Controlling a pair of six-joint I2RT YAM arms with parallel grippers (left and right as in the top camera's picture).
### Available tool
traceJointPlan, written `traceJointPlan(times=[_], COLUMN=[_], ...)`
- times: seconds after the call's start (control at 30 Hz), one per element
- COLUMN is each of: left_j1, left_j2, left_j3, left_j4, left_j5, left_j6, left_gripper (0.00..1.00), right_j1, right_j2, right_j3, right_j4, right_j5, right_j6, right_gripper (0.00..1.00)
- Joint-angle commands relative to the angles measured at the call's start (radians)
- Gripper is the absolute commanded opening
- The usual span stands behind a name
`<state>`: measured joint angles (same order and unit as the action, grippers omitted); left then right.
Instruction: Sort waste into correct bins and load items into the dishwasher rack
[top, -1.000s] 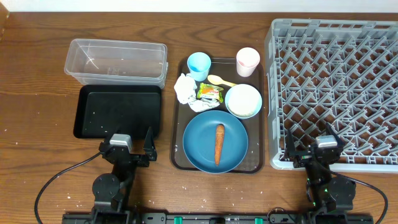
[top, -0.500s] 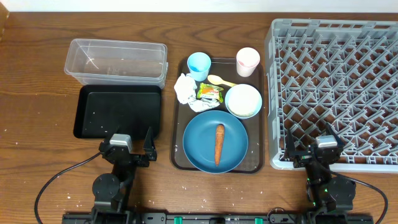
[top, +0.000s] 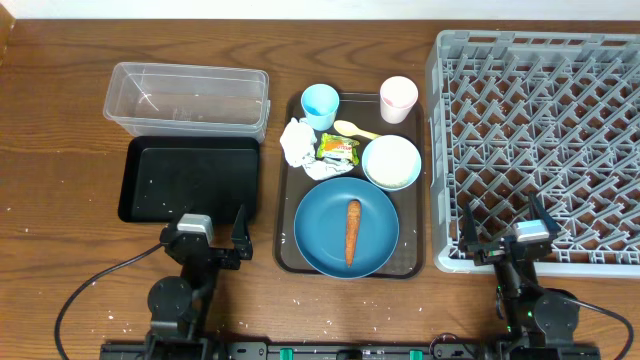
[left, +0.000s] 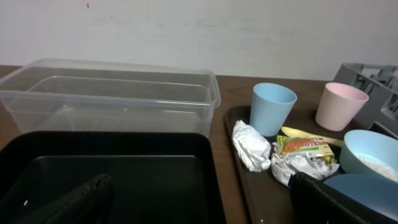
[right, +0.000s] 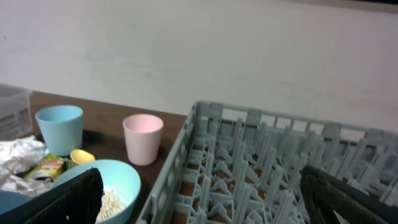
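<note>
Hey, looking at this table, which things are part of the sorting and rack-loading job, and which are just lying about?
Part of the job: tissue, wrapper, carrot, rice, clear tub, black tray, blue cup, pink cup, light blue bowl, blue plate, yellow spoon, dishwasher rack.

Just there: brown serving tray, wooden table.

My fingers (left: 74, 196) are black. The tub (top: 186, 100) is clear. The black tray (top: 190, 180) has white flecks, and the brown tray (top: 412, 220) has a few too. Light blue cup (top: 320, 104), pale pink cup (top: 398, 97), white tissue (top: 297, 141), yellow-green wrapper (top: 338, 149) with an orange band, yellow spoon (top: 350, 128), light blue bowl (top: 368, 158), blue plate (top: 320, 225), orange carrot (top: 352, 232). Grey rack (top: 540, 130); brown, wood-grained table (top: 60, 150).
</note>
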<state>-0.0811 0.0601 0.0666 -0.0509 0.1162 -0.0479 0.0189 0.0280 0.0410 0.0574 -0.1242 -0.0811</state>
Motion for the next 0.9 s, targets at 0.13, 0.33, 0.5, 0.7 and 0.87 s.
traceJointPlan(times=[0.13, 0.33, 0.5, 0.7, 0.87], left_j1=[-0.001, -0.001, -0.008, -0.068, -0.159], left_j2=[0.258, 0.583, 0.880, 1.214, 1.403], left_j3=[0.313, 0.674, 1.038, 1.427, 1.522], left_j4=[-0.046, -0.280, -0.557, -0.885, -0.917], left_j5=[0.071, 0.127, 0.127, 0.127, 0.126], left_j6=[0.014, 0.056, 0.056, 0.055, 0.055], left_gripper=[0.92, 0.92, 0.92, 0.92, 0.92], right_j1=[0.001, 0.001, 0.001, 0.001, 0.001], right_j2=[0.151, 0.386, 0.590, 0.806, 0.889], right_j3=[0.237, 0.515, 0.777, 1.061, 1.126], right_j4=[-0.027, -0.217, -0.438, -0.706, -0.751], right_j5=[-0.074, -0.128, -0.143, -0.149, -0.171], right_j6=[-0.048, -0.058, -0.058, -0.058, -0.047], right_gripper=[0.99, 0.99, 0.99, 0.99, 0.99])
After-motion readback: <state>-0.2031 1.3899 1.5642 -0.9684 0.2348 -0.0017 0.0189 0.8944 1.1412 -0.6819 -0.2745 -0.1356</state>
